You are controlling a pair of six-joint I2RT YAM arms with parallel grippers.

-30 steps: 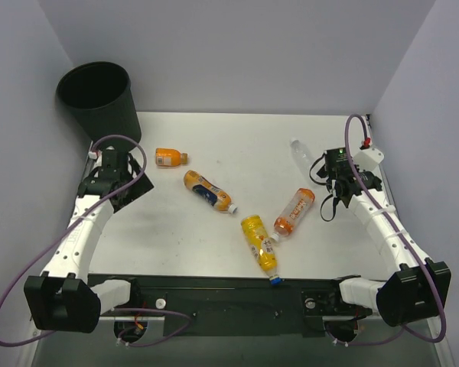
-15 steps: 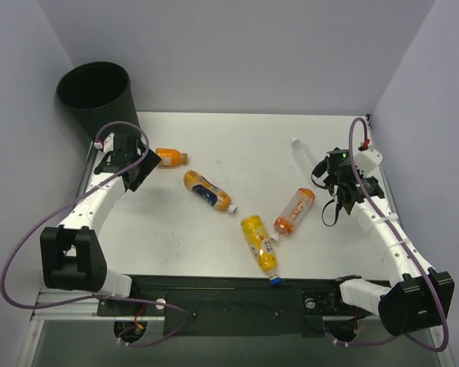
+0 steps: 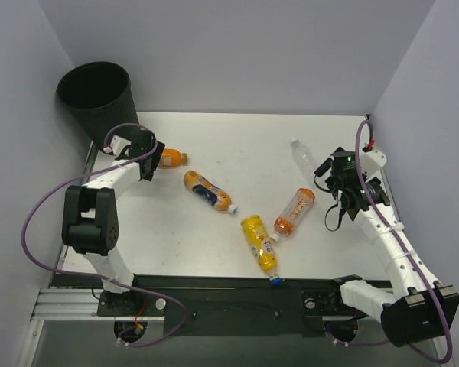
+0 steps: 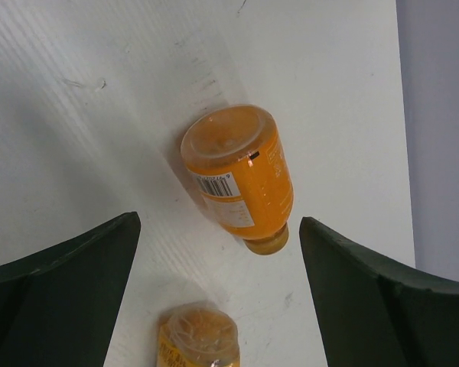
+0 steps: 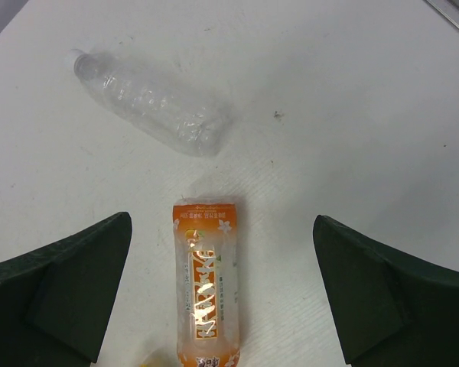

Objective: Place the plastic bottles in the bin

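The black bin (image 3: 96, 95) stands at the far left corner. Five bottles lie on the table: a small orange one (image 3: 170, 158), an orange-yellow one (image 3: 208, 191), a yellow one (image 3: 258, 241), an orange labelled one (image 3: 294, 211) and a clear one (image 3: 302, 153). My left gripper (image 3: 148, 153) is open just left of the small orange bottle (image 4: 241, 180), which lies beyond its fingers (image 4: 61, 283). My right gripper (image 3: 330, 174) is open above the table, with the orange labelled bottle (image 5: 206, 283) between its fingers (image 5: 382, 283) below and the clear bottle (image 5: 149, 107) farther ahead.
The base of a second orange-yellow bottle (image 4: 199, 340) shows low in the left wrist view. Grey walls close in the table (image 3: 237, 145) at the back and sides. Purple cables loop off both arms.
My left arm has swung toward the back, bringing its gripper right up to the small orange bottle. My right gripper has stayed nearly in place. The bottles have not moved.
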